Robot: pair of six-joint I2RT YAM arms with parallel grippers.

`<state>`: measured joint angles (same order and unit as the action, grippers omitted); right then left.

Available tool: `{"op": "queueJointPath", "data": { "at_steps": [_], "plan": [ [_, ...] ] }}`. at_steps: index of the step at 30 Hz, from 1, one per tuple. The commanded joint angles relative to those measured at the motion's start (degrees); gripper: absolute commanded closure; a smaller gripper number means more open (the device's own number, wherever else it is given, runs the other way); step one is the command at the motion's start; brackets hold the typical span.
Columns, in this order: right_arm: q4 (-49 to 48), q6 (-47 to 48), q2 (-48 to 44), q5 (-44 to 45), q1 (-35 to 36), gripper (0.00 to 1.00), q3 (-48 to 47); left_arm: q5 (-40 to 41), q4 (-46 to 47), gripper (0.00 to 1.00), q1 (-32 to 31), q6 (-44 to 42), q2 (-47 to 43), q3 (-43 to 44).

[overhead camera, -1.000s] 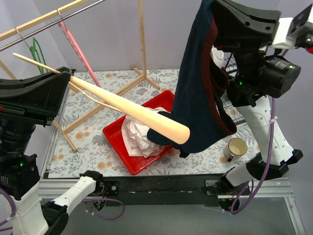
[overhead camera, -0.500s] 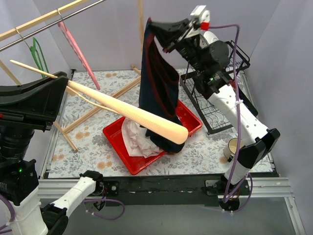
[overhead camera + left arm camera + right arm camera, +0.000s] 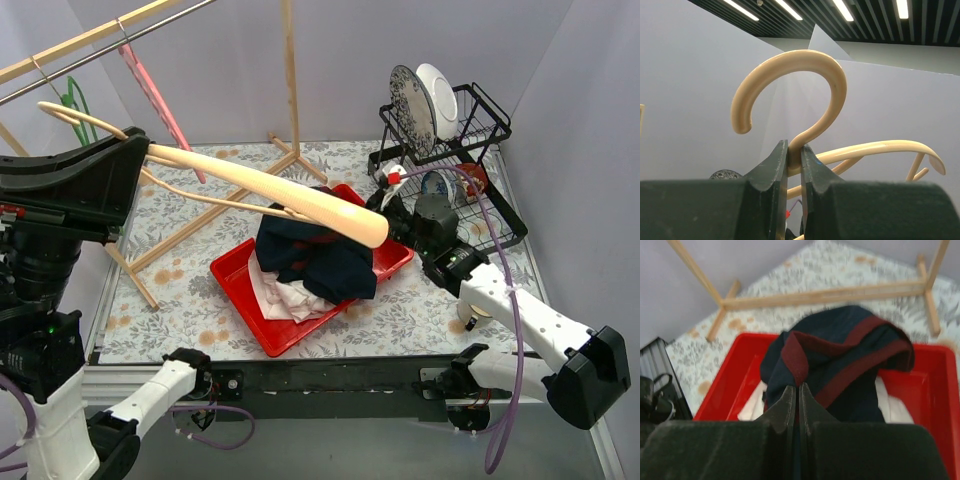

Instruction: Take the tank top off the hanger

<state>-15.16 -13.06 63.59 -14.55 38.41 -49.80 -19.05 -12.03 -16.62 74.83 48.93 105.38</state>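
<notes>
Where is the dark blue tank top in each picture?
Top external: tank top in the middle, heaped in the red tray.
Left wrist: not in it; only the hanger shows.
Right wrist: centre, in the same tray.
Shared landmark: red tray, in top and right wrist views.

- wooden hanger [image 3: 300,200] hangs bare above the tray
- navy tank top [image 3: 318,262] lies crumpled in the red tray [image 3: 235,285], on white cloth [image 3: 275,292]
- right gripper [image 3: 385,222] low beside it

High overview; left wrist upward, right wrist down onto red tray [image 3: 236,287]
</notes>
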Motion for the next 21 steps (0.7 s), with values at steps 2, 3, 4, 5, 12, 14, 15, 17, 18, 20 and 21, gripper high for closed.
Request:
{"op": "queueJointPath", "data": {
  "at_steps": [2,3,4,5,12,14,15,17,18,20,21],
  "plan": [
    [15.14,0.04,0.83,1.71,0.35,0.99,1.12,2.87,-0.1,1.0,0.19,-2.31,1.52,0.7],
    [22.38,0.57,0.57,1.89,0.35,0.98,-0.8,3.14,-0.18,1.0,0.19,-2.58,1.61,0.53],
    [24.98,0.84,-0.04,2.32,0.35,0.83,-2.04,3.31,-0.53,1.0,0.19,-2.84,1.96,0.7],
    [26.83,1.1,-0.83,3.9,0.35,0.75,-2.84,3.4,-1.15,1.0,0.19,-2.93,2.14,0.79],
    [34.05,-0.91,-3.93,11.72,0.26,0.41,-9.87,2.61,-1.15,1.0,0.19,-4.25,0.91,-1.23],
    [34.49,-0.65,-2.17,15.4,0.35,0.42,-14.07,3.23,-1.24,1.0,0.19,-4.34,0.64,-1.41],
    [33.97,-0.39,0.28,16.47,0.35,0.44,-15.4,3.31,-1.15,1.0,0.19,-4.16,0.3,-1.5],
    [31.78,0.05,3.28,16.74,0.26,0.48,-19.26,3.4,-0.54,1.0,0.19,-3.64,0.03,-2.28],
    [31.42,0.05,6.69,16.05,0.26,0.5,-20.59,3.32,-0.36,1.0,0.19,-3.2,-0.32,-2.46],
    [30.54,-0.21,11.96,12.99,0.26,0.52,-22.52,3.14,-0.45,1.0,0.1,-3.2,-0.32,-2.9],
    [29.93,-0.39,13.56,12.09,0.26,0.52,-23.75,3.31,-0.54,1.0,0.19,-3.11,-0.41,-2.9]
  ]
}}
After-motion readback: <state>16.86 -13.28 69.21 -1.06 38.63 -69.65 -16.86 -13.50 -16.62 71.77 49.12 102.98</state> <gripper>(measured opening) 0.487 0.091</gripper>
